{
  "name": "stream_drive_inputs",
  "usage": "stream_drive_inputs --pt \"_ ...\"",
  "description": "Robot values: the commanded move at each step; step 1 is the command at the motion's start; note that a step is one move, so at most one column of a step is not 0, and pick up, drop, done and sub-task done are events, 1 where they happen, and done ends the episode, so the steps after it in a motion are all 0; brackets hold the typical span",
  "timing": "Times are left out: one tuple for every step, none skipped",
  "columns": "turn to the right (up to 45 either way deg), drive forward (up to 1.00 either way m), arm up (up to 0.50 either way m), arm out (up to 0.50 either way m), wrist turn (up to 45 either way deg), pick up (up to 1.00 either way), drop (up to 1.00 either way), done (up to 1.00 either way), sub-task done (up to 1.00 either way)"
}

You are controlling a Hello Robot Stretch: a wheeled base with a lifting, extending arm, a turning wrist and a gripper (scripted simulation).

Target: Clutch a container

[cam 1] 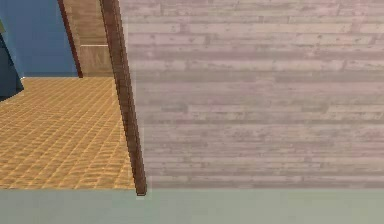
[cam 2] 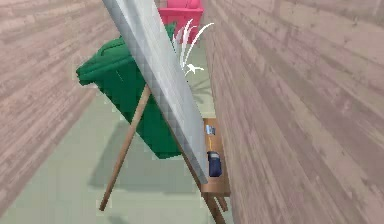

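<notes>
The green container stands left of centre in the arm side view, between 2 plank walls. A slanted grey board on wooden legs stands near, in front of it, covering its right part; a pink thing shows beyond. In the forward view, a plank wall stands close ahead, with orange floor left of a dark post. The jaws' state cannot be told.

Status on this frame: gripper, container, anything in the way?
Green bin in the arm side view. Easel board leans across it, covering part. Plank wall close ahead in the forward view.
</notes>
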Motion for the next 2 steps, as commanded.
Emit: stream_drive_inputs --pt "0.0 0.0 0.5 0.0 0.0 0.0 0.0 0.0 0.0" --pt "0.0 0.0 0.24 0.0 0.0 0.0 0.0 0.0 0.0"
